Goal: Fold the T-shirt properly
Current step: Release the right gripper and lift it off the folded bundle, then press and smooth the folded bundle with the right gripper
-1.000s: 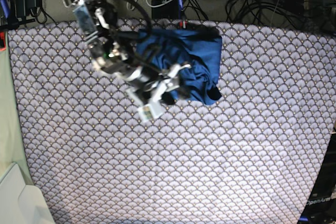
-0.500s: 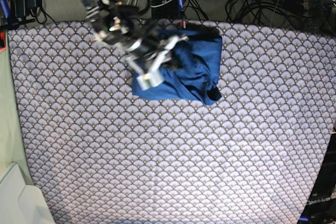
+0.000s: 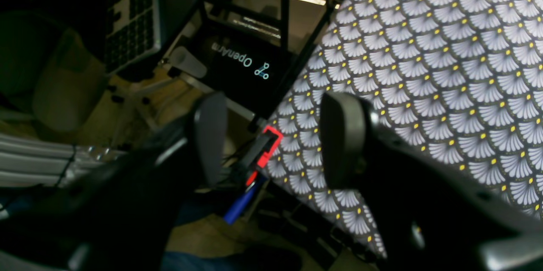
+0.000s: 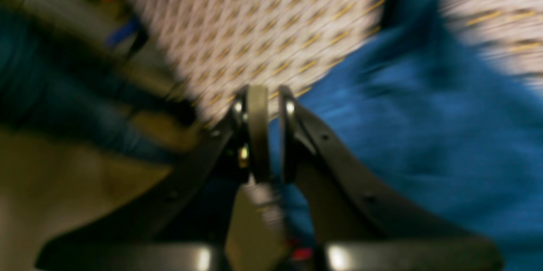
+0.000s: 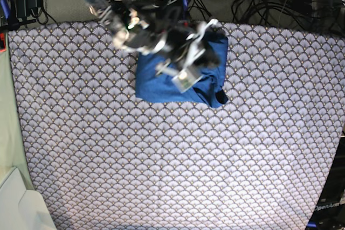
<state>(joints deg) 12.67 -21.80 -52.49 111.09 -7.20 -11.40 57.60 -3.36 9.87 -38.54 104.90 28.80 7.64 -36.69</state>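
On table: patterned cloth [image 5: 178,154], full cover. T-shirt [image 5: 156,87], blue, lay as compact bundle at far-centre edge. Right gripper [image 5: 186,74] had swung from shirt's near-left corner to over its middle w/in a sec; fingers nearly closed, nothing visibly held. Fold prob. near done. Left gripper [image 3: 271,135] part open, empty, off table edge.

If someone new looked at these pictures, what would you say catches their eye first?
First is the blue T-shirt, bunched into a rough block near the far edge of the scallop-patterned cloth. Over it hangs the right gripper, motion-blurred, its jaws nearly together in the wrist view. The left gripper is open at the table's edge, holding nothing, facing a black panel lettered OpenArm.
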